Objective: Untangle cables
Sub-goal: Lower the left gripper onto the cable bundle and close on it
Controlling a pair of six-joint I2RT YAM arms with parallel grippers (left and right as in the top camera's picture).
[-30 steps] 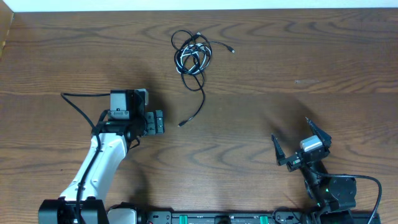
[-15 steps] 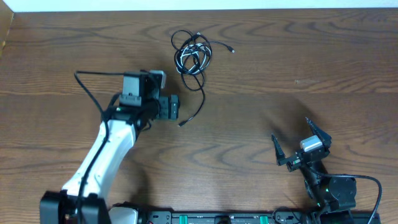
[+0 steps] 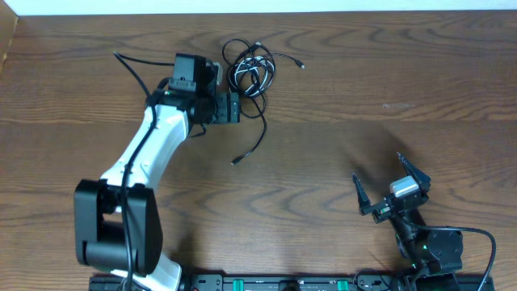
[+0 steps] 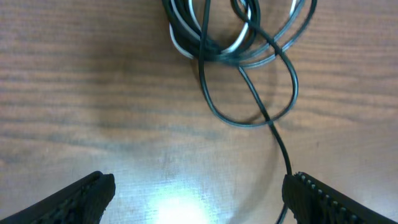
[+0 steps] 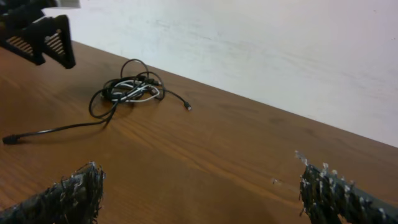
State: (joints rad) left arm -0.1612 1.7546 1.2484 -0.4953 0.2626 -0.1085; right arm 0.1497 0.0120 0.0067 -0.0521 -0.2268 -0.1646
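The cables (image 3: 250, 74) lie in one tangle at the far middle of the table, a black cord coiled with a white one (image 4: 180, 47). A black tail runs from the tangle toward me and ends in a plug (image 3: 236, 162). Another small plug end (image 3: 301, 65) sticks out to the right. My left gripper (image 3: 233, 107) is open and empty, just left of and below the tangle; in the left wrist view (image 4: 199, 198) the black loop (image 4: 249, 93) lies ahead of the jaws. My right gripper (image 3: 376, 166) is open and empty near the front right, far from the cables (image 5: 130, 90).
The wooden table (image 3: 388, 89) ends at a white wall at the back. The left arm's own thicker black wire (image 3: 133, 65) loops beside its wrist. The left gripper shows in the right wrist view (image 5: 43, 34).
My left arm has moved away from me and to the right, from the middle left of the table up to the tangle. The right arm and the cables have not moved.
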